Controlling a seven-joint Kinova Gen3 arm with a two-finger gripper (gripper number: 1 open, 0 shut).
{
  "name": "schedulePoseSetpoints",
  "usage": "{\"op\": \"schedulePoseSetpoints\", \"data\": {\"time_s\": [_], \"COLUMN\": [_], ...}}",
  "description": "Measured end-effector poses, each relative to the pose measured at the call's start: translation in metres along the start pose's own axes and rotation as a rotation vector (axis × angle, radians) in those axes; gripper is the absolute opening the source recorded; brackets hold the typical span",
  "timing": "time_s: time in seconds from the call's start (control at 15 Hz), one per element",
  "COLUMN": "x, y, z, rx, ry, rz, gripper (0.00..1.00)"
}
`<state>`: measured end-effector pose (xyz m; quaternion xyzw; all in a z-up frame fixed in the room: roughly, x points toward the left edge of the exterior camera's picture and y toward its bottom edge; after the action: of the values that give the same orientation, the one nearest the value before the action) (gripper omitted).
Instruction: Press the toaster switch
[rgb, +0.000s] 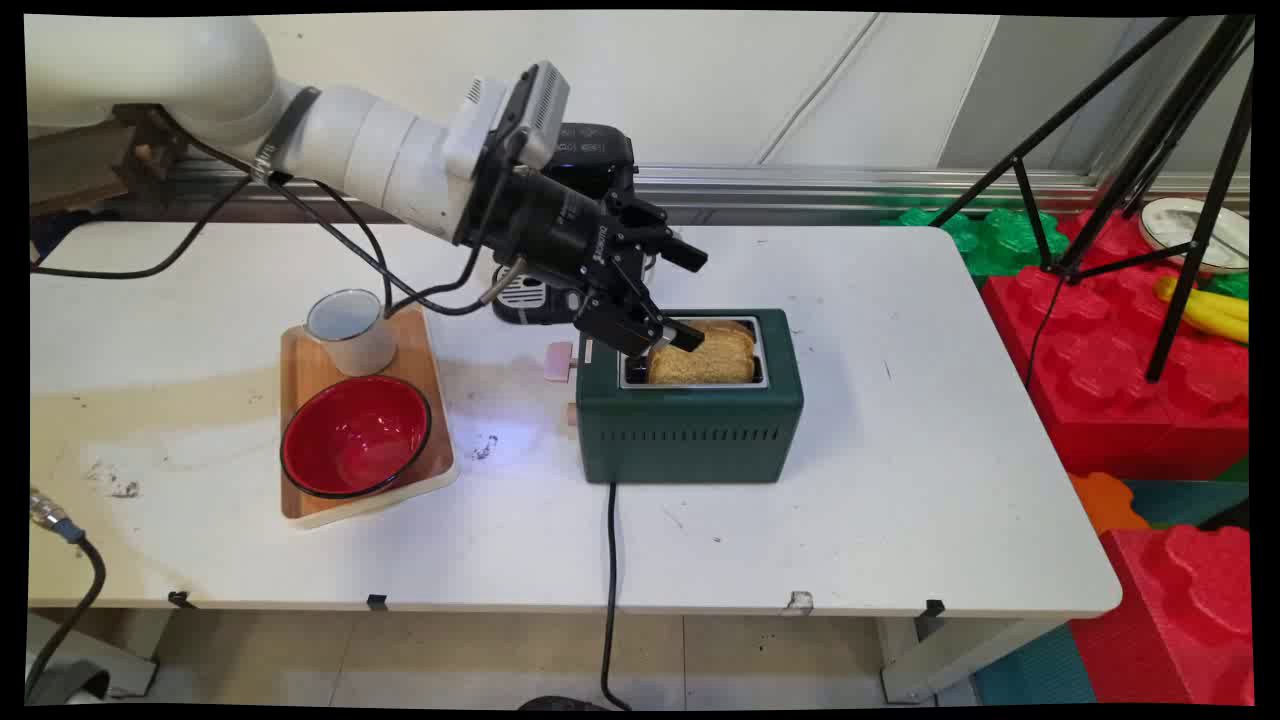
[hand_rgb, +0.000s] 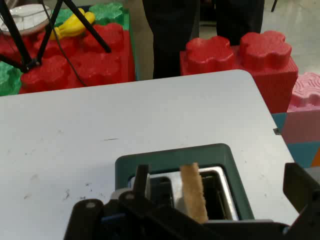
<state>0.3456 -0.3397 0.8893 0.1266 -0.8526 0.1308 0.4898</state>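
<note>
while the arm reaches in from the upper left, the gripper (rgb: 668, 318) hangs released, jaws spread, at the green toaster's (rgb: 690, 425) left end; the toast slices (rgb: 703, 355) stand in the slot just right of it, long axis left-right.

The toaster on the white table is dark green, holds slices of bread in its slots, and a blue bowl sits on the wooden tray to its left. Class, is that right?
Not quite. The bowl on the wooden tray is red, not blue, as the main view shows. The rest holds: the dark green toaster has bread in its slots, and the tray lies to its left.
</note>
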Motion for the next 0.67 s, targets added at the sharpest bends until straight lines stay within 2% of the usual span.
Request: {"op": "schedulePoseSetpoints", "data": {"time_s": [0.67], "x": [-0.0027], "y": [0.0025], "z": [-0.0039], "rx": [0.022], "ry": [-0.013], "rz": [-0.008], "gripper": [1.00]}}
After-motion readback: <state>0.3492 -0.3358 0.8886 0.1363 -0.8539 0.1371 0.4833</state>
